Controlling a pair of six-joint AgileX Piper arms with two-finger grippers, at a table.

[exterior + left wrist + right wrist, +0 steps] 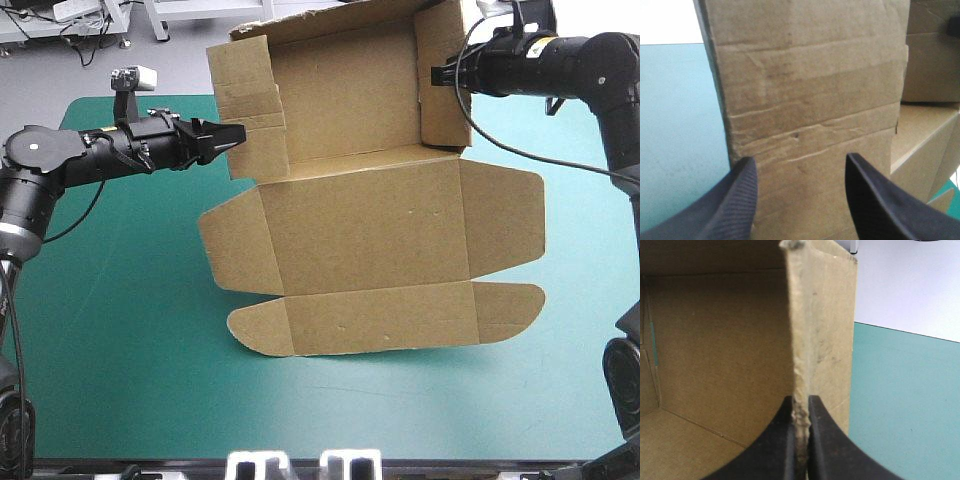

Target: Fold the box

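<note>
Wall-raising: right black-finned gripper clamps brown cut-board box side wall; left gripper spread (at opposite wall); next, likely tuck inward.

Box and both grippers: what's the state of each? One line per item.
box: partly formed, far section raised with its side walls standing, near panels and flaps lying flat.
left gripper: open, fingers apart at the outer face of the wall on its side; contact unclear.
right gripper: shut on the box, pinching the edge of the other side wall.
teal-green cover: flat under the box.
</note>
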